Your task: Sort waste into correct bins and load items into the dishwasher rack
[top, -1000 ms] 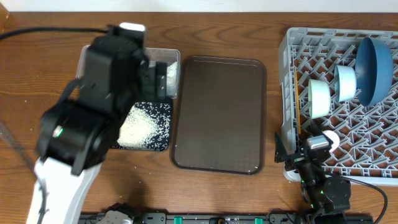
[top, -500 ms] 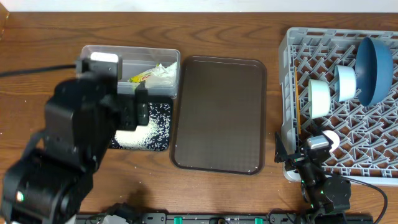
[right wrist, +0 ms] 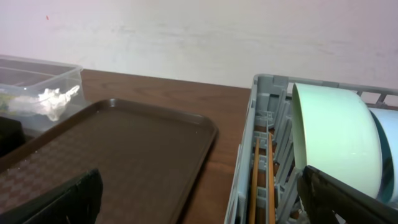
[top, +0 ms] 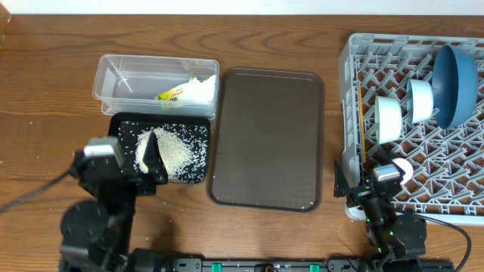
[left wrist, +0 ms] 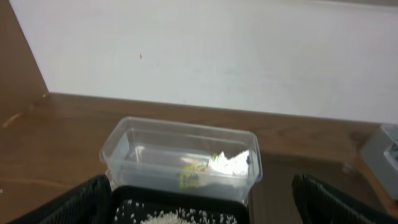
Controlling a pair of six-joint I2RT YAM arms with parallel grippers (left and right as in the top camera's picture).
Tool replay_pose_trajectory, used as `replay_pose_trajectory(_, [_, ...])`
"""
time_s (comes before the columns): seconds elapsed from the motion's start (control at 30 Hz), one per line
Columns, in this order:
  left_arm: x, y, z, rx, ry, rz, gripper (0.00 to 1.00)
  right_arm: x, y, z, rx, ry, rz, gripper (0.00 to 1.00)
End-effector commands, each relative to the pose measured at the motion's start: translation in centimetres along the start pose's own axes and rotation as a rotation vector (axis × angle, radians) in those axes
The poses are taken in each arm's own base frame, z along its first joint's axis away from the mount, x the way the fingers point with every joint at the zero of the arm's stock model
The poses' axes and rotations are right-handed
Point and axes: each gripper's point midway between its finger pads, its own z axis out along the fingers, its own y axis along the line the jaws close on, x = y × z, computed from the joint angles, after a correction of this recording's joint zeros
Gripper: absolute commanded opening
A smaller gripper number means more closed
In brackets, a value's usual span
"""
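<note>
The clear tub (top: 121,75) holds the crumpled white tissue (top: 201,89) and the yellow-green wrapper (top: 172,94). Both also show in the left wrist view, the tissue (left wrist: 230,163) beside the wrapper (left wrist: 191,170). The black tray (top: 198,172) holds the rice (top: 178,151). The grey rack (top: 355,68) holds the dark-blue bowl (top: 456,85), white-blue bowl (top: 420,100), pale-green bowl (top: 388,117), chopsticks (top: 364,140) and a small cup (top: 402,166). My left gripper (top: 125,168) is open and empty at the black tray's near edge. My right gripper (top: 368,181) is open and empty at the rack's near left corner.
A large flat brown serving tray (top: 266,136) lies between the bins and the rack. In the right wrist view it (right wrist: 124,149) lies left of the rack wall (right wrist: 249,168). My arms' bases stand at the table's front edge.
My left arm has drawn back from over the clear tub to the black tray's near edge, uncovering the tub and most of the tray. The right arm has not moved.
</note>
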Motion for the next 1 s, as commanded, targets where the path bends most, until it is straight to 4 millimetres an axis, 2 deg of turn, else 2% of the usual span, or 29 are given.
replay_pose_trajectory(0.0, [2.6,0.1,0.0,0.024,-0.019,-0.011,0.95,0.1,-0.4,0.0,0.015,-0.002,0.018,0.99])
replay_pose_trajectory(0.27, [7.6,0.3,1.2,0.055,-0.089,-0.025,0.95,0.1,-0.4,0.0,0.015,-0.002,0.018,0.99])
replay_pose_trajectory(0.93, [17.2,0.8,4.9,0.061,-0.004,-0.013,0.95,0.1,-0.4,0.0,0.015,-0.002,0.018,0.99])
replay_pose_trajectory(0.97, [17.1,0.7,4.9,0.063,-0.006,-0.013,0.95,0.1,-0.4,0.0,0.015,-0.002,0.018,0.99])
